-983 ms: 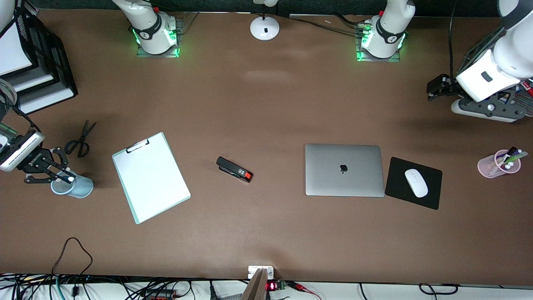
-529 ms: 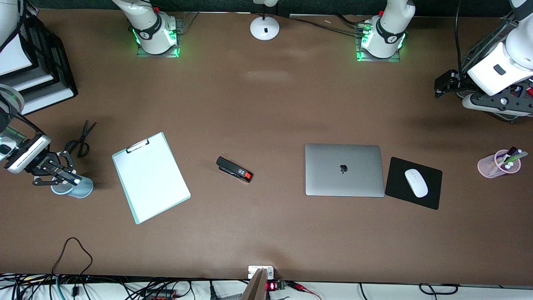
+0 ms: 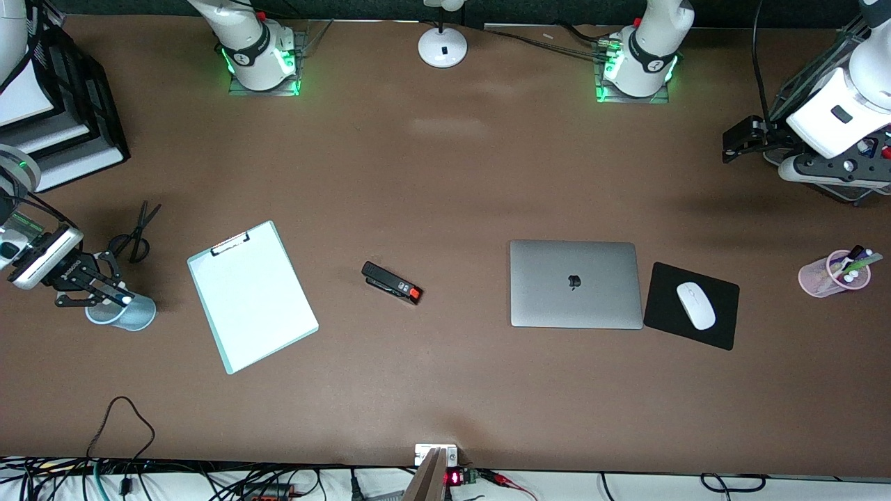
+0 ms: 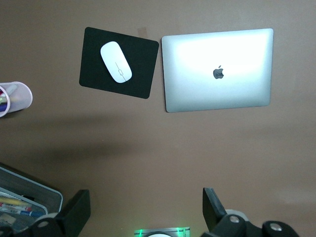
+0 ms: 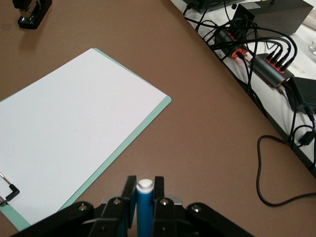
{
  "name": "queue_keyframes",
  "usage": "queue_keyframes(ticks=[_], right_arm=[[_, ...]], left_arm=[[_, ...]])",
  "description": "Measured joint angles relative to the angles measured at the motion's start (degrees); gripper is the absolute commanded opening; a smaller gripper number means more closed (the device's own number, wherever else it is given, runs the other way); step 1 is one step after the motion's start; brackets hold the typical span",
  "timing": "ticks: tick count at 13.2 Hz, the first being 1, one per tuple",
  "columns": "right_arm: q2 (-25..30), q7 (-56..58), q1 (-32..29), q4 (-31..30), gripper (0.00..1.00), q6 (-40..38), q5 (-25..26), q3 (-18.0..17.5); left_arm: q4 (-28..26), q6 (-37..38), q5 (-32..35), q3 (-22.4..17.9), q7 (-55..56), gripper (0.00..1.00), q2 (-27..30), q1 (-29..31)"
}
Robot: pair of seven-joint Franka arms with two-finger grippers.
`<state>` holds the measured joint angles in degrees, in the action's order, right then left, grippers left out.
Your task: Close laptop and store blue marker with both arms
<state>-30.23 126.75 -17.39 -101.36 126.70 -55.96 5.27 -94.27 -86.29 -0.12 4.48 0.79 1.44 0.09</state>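
Note:
The silver-grey laptop lies shut on the table, apple logo up; it also shows in the left wrist view. My right gripper is shut on the blue marker and holds it over the rim of a light-blue cup. In the right wrist view the marker stands between the fingers of the right gripper, whitish end out. My left gripper is open and empty, up in the air over the table toward the left arm's end; its fingers stand wide apart.
A clipboard and a black stapler lie between cup and laptop, scissors near the cup. A black mouse pad with a white mouse lies beside the laptop. A pink pen cup and black trays stand at the table's ends.
My left gripper has barely moved. My right gripper has shifted slightly over the blue cup, still holding the marker.

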Motion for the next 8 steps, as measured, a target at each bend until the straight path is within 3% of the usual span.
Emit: queue_keyframes(ticks=[1, 8], right_arm=[[-0.2, 0.0, -0.2, 0.1, 0.99, 0.0, -0.1, 0.0], [0.0, -7.8, -0.8, 0.5, 1.00, -0.1, 0.4, -0.1]], left_arm=[[0.3, 0.0, 0.0, 0.0, 0.1, 1.00, 0.0, 0.0], [1.2, 0.0, 0.0, -0.1, 0.1, 1.00, -0.5, 0.6]])
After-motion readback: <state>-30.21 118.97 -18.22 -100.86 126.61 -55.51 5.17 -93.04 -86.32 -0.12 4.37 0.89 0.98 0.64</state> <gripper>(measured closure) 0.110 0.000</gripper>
